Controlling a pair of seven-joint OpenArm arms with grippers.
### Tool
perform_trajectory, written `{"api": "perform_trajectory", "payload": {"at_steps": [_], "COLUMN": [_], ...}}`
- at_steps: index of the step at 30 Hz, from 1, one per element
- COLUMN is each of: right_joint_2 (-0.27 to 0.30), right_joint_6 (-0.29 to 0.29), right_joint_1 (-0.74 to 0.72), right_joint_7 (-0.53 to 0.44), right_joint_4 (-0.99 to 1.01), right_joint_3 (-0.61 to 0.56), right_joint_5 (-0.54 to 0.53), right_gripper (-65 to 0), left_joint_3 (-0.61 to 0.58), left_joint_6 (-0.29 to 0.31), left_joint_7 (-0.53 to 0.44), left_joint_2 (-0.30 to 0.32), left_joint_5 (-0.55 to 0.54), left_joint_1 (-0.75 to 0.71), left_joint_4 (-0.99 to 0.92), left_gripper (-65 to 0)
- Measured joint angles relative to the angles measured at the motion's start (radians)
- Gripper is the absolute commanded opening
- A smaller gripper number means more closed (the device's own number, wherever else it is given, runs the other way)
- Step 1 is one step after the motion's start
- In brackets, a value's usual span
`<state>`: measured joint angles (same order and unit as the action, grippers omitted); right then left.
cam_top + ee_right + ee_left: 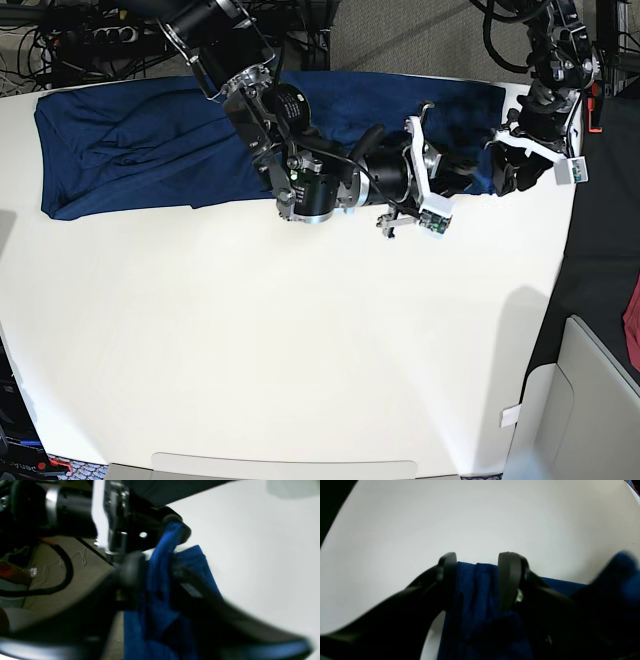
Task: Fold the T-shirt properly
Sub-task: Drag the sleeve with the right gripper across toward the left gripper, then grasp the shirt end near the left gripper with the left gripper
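The dark-blue T-shirt (150,140) lies stretched along the far edge of the white table (250,350), bunched at its right end. My right gripper (462,182) reaches across to that bunched end, and my left gripper (506,170) meets it from the right. In the left wrist view the left gripper (477,580) has its jaws apart, with a ridge of T-shirt (477,620) between them. In the blurred right wrist view the right gripper (155,567) also stands with its jaws apart around a fold of T-shirt (160,620).
Cables (70,30) run behind the table's far left corner. A red cloth (632,310) hangs off the right side, beyond the table edge. A grey bin (590,400) stands at the near right corner.
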<state>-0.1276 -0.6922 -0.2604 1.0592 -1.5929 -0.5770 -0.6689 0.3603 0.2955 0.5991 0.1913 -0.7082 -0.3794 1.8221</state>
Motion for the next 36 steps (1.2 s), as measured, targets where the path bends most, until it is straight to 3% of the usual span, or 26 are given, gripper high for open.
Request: {"api": "perform_trajectory", "payload": {"at_steps": [2,4,7,10,14,19,23,30,36], "right_joint_2": [0.003,0.02,0.058,0.091,0.193,0.328,0.41,0.43,0.432], "right_joint_6": [0.0,0.001,-0.002,0.0,0.005,0.003,0.0,0.0,0.0], "right_joint_1": [0.005,0.008,0.008,0.035,0.076,0.17,0.274,0.386,0.415], "right_joint_7": [0.0,-0.001,-0.002,-0.005,-0.001,-0.003,-0.003,-0.004,-0.004], "right_joint_4": [-0.02,-0.051,-0.068,-0.096,-0.137,-0.243,-0.354,-0.41,-0.413], "right_joint_3": [0.027,0.046,0.083,0.221,0.404,0.537,0.609,0.671,0.684], "right_joint_5": [0.002,-0.02,-0.052,-0.049,-0.04,-0.049,-0.047,-0.054,-0.053], "right_gripper": [-23.9,-19.5,-20.3,-22.3,-24.6,-24.9,-24.9,-24.9,-26.6], "left_joint_3": [0.0,0.0,-0.002,-0.002,-0.002,-0.002,0.035,0.142,0.15], "left_joint_6": [0.0,0.0,0.0,-0.002,0.0,-0.002,0.001,0.002,0.007], "left_joint_7": [0.003,0.003,0.003,0.003,0.004,0.183,0.256,0.371,0.522], "left_joint_2": [0.0,0.001,0.0,0.0,0.004,0.005,0.004,0.009,0.035], "left_joint_5": [0.0,0.0,0.0,0.001,0.0,0.005,-0.002,-0.001,-0.001], "left_joint_1": [0.0,0.003,0.003,0.002,-0.01,-0.028,-0.014,0.055,0.113], "left_joint_4": [0.0,0.0,0.0,0.0,0.0,-0.002,-0.002,-0.013,-0.056], "left_gripper": [-38.5,-38.5,-38.5,-38.3,-34.2,-33.2,-33.0,-33.0,-33.0]}}
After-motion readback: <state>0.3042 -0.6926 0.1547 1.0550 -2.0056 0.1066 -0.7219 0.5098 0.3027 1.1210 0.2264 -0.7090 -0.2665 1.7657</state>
